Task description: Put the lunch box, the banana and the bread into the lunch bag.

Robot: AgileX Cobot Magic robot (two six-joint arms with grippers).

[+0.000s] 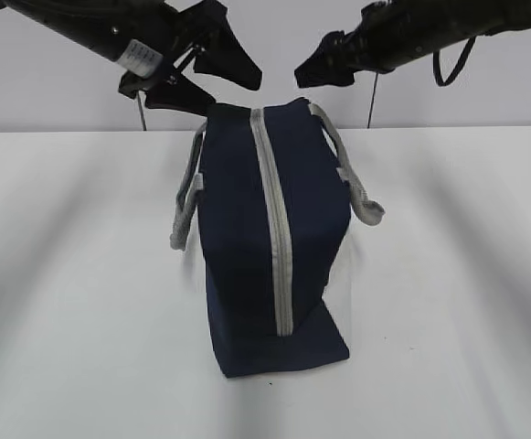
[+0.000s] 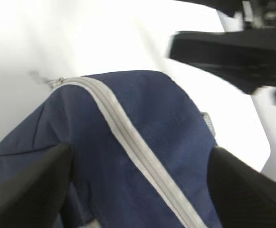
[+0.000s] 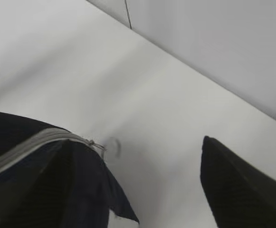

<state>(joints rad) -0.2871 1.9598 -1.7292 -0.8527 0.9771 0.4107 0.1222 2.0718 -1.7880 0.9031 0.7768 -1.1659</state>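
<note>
The navy lunch bag [image 1: 242,265] stands on the white table [image 1: 73,274], its grey zipper [image 1: 274,229] running along the top and shut. My left gripper [image 1: 215,82] is open and hovers above the bag's far end; in the left wrist view the bag [image 2: 166,123] lies between its spread fingers [image 2: 23,185]. My right gripper [image 1: 324,62] is open, just beyond the far end, with the metal ring pull [image 3: 113,147] and the bag's corner [image 3: 88,183] below it. The lunch box, the banana and the bread are out of view.
Grey strap handles hang at the bag's left side [image 1: 185,215] and right side [image 1: 361,197]. A grey wall [image 1: 484,101] rises behind the table's far edge. The right arm [image 2: 223,52] shows in the left wrist view.
</note>
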